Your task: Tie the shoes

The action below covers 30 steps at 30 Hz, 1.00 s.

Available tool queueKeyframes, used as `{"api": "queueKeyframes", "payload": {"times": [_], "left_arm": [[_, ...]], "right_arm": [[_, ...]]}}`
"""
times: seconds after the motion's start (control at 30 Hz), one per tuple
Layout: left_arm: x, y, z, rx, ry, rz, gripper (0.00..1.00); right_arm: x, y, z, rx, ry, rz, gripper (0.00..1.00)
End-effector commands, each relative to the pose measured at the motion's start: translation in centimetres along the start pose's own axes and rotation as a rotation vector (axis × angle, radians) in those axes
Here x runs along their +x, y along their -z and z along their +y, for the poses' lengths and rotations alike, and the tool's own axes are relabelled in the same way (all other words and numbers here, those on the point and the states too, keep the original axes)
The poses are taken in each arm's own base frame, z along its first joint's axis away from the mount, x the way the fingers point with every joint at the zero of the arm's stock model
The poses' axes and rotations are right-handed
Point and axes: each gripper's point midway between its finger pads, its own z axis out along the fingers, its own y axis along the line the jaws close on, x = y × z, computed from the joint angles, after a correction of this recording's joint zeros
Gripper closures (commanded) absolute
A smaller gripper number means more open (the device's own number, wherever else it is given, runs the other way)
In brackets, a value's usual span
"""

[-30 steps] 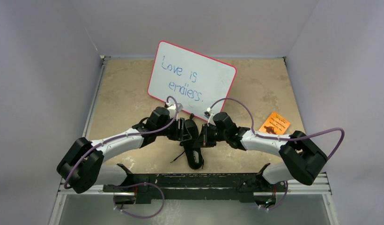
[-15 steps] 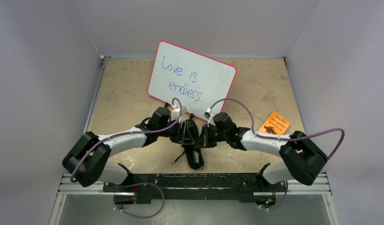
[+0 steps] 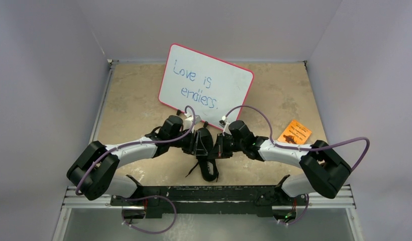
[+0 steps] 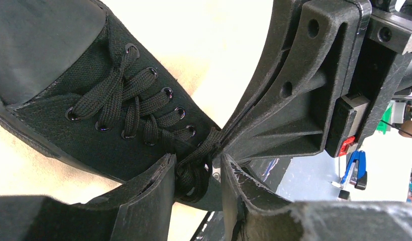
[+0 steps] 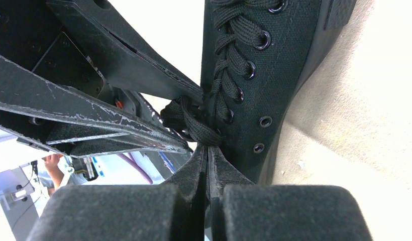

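Overview from above: the shoe [image 3: 209, 170] lies on the surface [image 3: 133, 100] at mid-frame, below the whiteboard [image 3: 206, 83], with its long axis running from upper to lower frame. My left fingers [image 3: 196, 143] come at it from the left and my right fingers [image 3: 217, 145] from the right. Their tips all but meet over it, so neither arm is nearer. An orange card [image 3: 295, 133] lies well apart at the right.

Left wrist view: the toe points to the upper left, and the eyelet rows run down toward my left fingers [image 4: 161, 183] at the bottom edge. These stand narrowly parted with a bunch of the laces [image 4: 194, 175] in the gap. A sliver of space shows beside the bunch, so I judge them not clamped. The right fingers [image 4: 264, 125] fill the upper right, their tips on a strand just above.

Right wrist view: my right fingers [image 5: 214, 168] are pressed together on a strand at lower centre, just beside the top eyelets. The shoe [image 5: 274, 60] runs up the right half of the frame. The left fingers [image 5: 138, 65] reach in from the upper left, straddling the bunch.

I reckon the next pull goes sideways, across the shoe's long axis, so the left pair must close on its bunch first.
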Motion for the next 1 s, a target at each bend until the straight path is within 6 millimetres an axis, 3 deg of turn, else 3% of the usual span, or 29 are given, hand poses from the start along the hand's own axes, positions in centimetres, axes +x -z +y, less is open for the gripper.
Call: {"api": "queueKeyframes", "payload": {"times": [0.0, 0.27, 0.6, 0.63, 0.73, 0.8, 0.97], "left_arm": [[-0.6, 0.0, -0.5, 0.032, -0.051, -0.018, 0.64], [-0.1, 0.2, 0.0, 0.009, -0.087, 0.013, 0.71], [-2.2, 0.5, 0.1, -0.033, -0.103, -0.088, 0.95], [-2.4, 0.5, -0.1, -0.029, -0.101, -0.102, 0.96], [-2.7, 0.8, -0.5, -0.016, -0.094, -0.132, 0.96], [-2.6, 0.9, -0.6, -0.014, -0.089, -0.135, 0.97], [-2.5, 0.8, -0.7, 0.002, -0.073, -0.141, 1.0]], "right_arm": [[-1.0, 0.3, 1.5, -0.035, 0.025, -0.018, 1.0], [-1.1, 0.3, 1.7, -0.043, 0.015, -0.025, 1.0], [-1.1, 0.7, 2.5, -0.048, 0.058, 0.017, 1.0], [-0.9, 1.2, 2.2, -0.028, 0.069, 0.033, 0.98], [-1.2, 2.6, 2.3, -0.018, 0.128, 0.025, 0.72], [-1.9, 3.5, 2.3, -0.025, 0.15, 0.003, 0.61], [-3.3, 4.0, 1.8, -0.077, 0.176, 0.02, 0.54]]}}
